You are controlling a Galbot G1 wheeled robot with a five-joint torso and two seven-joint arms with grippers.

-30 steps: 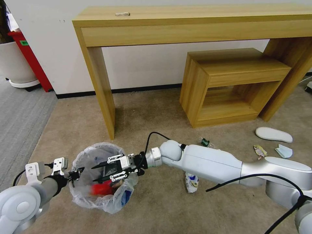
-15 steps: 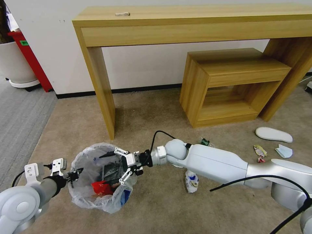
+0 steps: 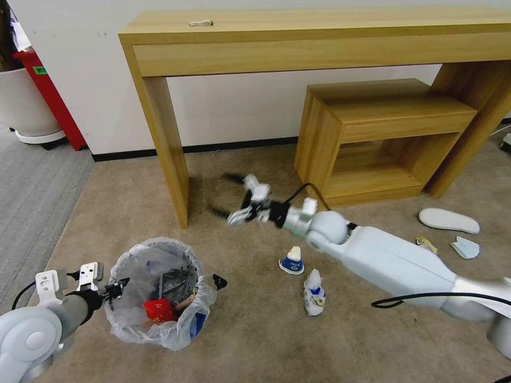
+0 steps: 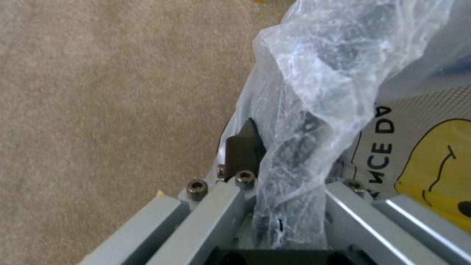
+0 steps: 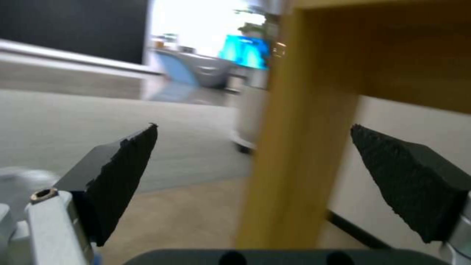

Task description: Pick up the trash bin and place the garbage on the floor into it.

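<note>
While the left gripper (image 3: pixel 114 289) stays clamped on the rim and plastic liner of the trash bin (image 3: pixel 154 290) at the robot's left, the right gripper (image 3: pixel 234 199) hangs with jaws wide and empty near the table leg (image 3: pixel 167 149). Nearest litter is the blue-white paper cup (image 3: pixel 292 260), upside down on the carpet (image 3: pixel 255 330) just right of and nearer the robot than that gripper, so the right arm is closer. Partial lettering "NCE DA" reads on a wrapper (image 4: pixel 422 154) inside the liner.
</note>
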